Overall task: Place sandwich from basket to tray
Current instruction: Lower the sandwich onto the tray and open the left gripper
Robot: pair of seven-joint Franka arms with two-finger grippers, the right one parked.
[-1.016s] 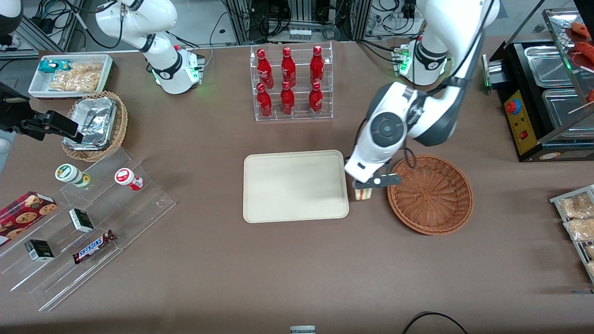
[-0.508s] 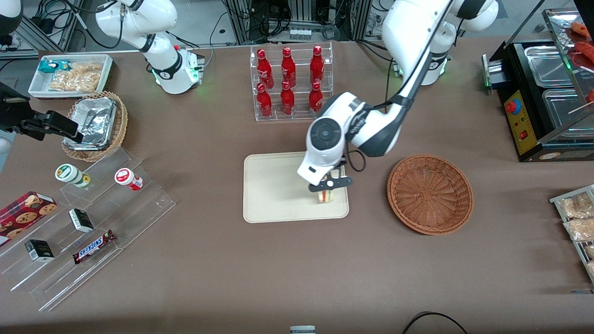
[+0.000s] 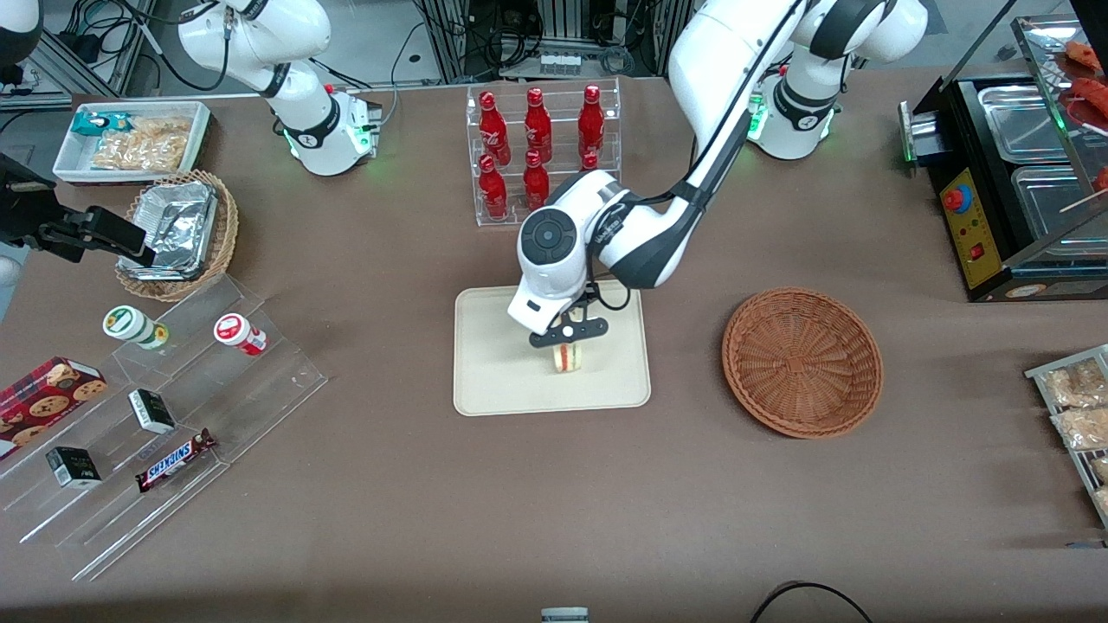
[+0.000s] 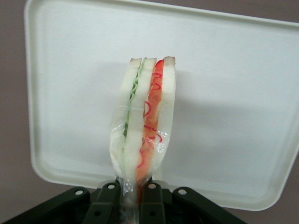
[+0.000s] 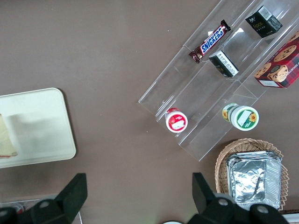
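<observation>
One sandwich (image 3: 567,356) is in transit: a wrapped triangular wedge, white bread with green and red filling layers along the cut edge, held upright by the left arm's gripper (image 3: 568,333) above the middle of the cream tray (image 3: 485,381). The jaws are closed tight on one end of the wedge, as the wrist view shows, with the film (image 4: 117,140) bunched where the fingertips (image 4: 152,198) pinch it. The round reddish-brown wicker basket (image 3: 802,360) stands well apart, toward the working arm's end of the tabletop, and shows nothing inside.

Assessment: the carry looks essentially complete and the step in hand is the set-down. Whether the sandwich's lower end already touches the tray cannot be told; in the front view it appears just above or at the surface.

Recommended handling:
- Descend straight down; the position over the tray's centre leaves ample margin from the low rim (image 4: 154,179) all round.
- Lower until the sandwich bears on the tray before parting the jaws. A release from height would likely tip or bounce the narrow wedge.
- The wedge is soft, so contact should be light to avoid crushing the bread.
- Standing on end it is unlikely to stay upright. Expect it to fall onto a flat face, which is acceptable provided it stays within the rim.
- Open the jaws fully, then withdraw vertically so the film does not drag the sandwich along.
</observation>
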